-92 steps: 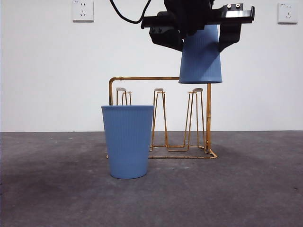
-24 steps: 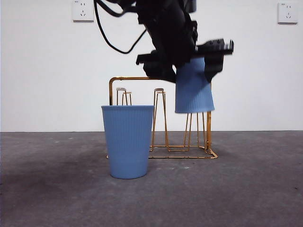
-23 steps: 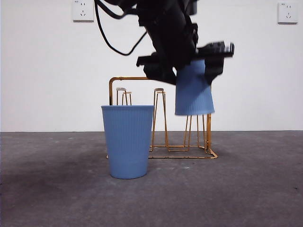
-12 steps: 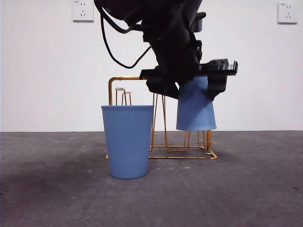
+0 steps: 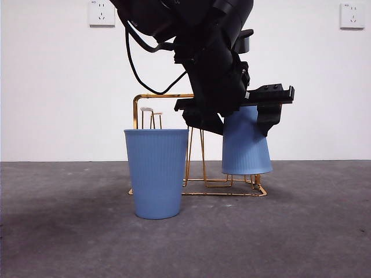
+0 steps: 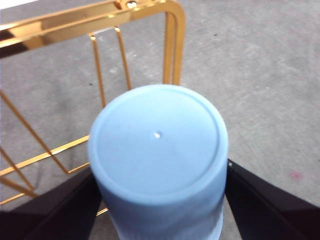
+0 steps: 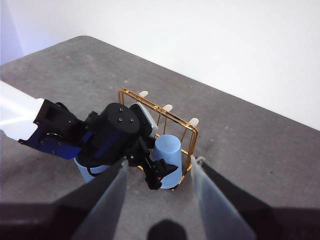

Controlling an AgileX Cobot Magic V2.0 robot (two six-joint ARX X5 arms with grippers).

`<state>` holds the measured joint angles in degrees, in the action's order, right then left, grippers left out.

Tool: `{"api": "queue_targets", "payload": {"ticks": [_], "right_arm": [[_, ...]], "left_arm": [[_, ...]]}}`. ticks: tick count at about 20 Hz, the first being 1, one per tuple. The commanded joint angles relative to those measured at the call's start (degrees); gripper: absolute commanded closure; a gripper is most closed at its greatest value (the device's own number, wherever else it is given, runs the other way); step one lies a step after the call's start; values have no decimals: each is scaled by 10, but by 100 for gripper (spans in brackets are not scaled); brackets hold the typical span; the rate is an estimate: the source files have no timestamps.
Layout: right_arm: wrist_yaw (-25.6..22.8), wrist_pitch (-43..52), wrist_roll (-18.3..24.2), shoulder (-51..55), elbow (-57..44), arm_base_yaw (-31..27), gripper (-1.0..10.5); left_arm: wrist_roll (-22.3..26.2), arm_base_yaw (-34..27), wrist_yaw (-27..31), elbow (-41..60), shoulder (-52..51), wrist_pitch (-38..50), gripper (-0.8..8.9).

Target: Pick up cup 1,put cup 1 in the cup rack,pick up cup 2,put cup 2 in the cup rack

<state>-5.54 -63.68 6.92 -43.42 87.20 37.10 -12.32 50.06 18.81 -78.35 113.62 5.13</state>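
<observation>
The dark arm hides the rack's middle pegs and part of its handle in the front view. The left gripper (image 5: 246, 110) reaches down from above, jaws clamped on the inverted blue cup (image 5: 246, 145), which sits over a peg at one end of the cup rack (image 5: 139, 104), mid-desk. The second blue cup (image 5: 156, 172) stands upright before the rack, nearer the front edge. The right gripper (image 7: 157, 187) hangs high above, jaws spread, grasping nothing.

Low front view faces the cup rack (image 5: 197, 147) closely; right wrist view overlooks it from afar.
</observation>
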Motion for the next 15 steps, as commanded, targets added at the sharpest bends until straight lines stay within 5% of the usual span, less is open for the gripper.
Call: {"api": "queue_targets", "payload": {"ticks": [1, 15], "right_arm": [[2, 1, 2, 1, -2, 0, 728], [2, 2, 2, 1, -2, 0, 729]], "left_arm": [[-10, 2, -17, -2, 7, -19, 371], [-12, 5, -86, -163, 7, -348, 373]]}}
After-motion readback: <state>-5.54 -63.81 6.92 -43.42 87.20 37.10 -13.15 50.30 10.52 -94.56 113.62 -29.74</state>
